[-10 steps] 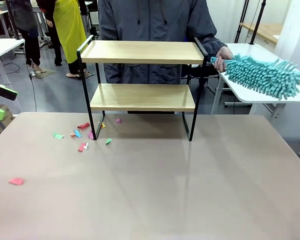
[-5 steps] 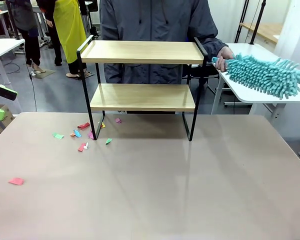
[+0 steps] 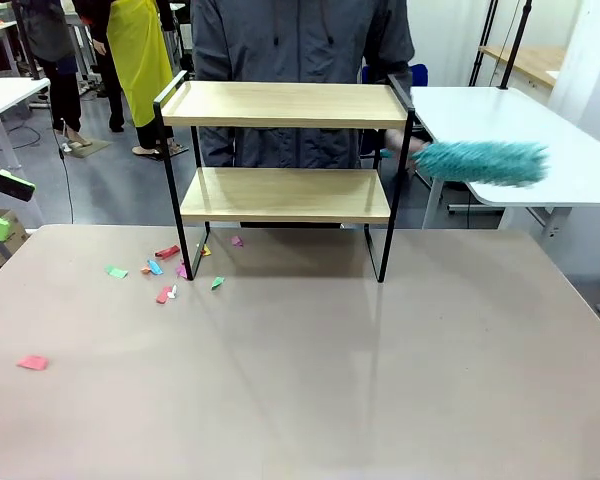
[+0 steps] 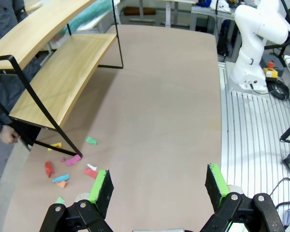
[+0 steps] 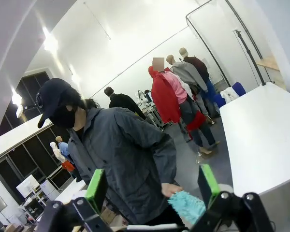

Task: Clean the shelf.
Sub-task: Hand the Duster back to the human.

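I am seeing my left gripper (image 4: pixel 157 186) hanging open at the table's left; colored paper scraps (image 3: pixel 165 270) lying by the shelf (image 3: pixel 285 150), standing far-center, boards running left-right; my right gripper (image 5: pixel 152 188) gaping open.

a robotics lab: white robot arm (image 4: pixel 253 38), work tables (image 3: pixel 520 140), people standing about.

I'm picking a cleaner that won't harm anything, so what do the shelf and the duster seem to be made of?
The shelf: two pale boards with a faint grain and matt finish, likely wood or wood-look laminate, in a thin black frame that looks like painted metal. The duster: teal, soft and shaggy, probably chenille or microfibre, though it is blurred here. The scraps by its leg look like coloured paper.
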You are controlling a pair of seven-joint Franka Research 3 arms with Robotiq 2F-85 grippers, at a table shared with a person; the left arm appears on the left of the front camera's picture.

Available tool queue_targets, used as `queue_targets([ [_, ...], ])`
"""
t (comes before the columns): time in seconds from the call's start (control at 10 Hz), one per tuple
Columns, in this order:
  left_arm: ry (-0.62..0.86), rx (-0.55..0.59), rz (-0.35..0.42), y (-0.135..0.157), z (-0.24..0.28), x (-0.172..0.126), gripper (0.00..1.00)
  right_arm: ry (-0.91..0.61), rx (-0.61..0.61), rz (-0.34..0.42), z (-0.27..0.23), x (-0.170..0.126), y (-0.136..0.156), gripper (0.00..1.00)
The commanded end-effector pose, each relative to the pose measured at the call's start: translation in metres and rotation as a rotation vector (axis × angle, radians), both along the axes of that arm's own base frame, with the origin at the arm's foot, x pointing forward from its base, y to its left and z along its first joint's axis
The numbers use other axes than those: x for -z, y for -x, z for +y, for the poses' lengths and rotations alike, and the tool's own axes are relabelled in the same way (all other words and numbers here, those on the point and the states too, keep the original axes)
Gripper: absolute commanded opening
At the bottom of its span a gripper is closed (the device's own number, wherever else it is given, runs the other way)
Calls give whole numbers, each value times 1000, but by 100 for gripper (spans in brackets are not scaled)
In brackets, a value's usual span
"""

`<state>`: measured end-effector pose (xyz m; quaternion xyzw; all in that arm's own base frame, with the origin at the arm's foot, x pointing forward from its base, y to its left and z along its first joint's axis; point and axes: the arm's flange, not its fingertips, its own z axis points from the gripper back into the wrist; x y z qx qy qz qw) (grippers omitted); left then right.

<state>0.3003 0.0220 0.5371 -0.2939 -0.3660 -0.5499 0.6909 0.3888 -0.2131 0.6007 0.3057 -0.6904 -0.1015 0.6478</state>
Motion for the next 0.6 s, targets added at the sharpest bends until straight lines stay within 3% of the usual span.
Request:
queue_targets([
  [0.0,24,13,-18,-2,0,0,100,18,4,-8,1,-2,1,100],
  [0.5,24,13,-18,-2,0,0,100,18,4,-8,1,-2,1,100],
])
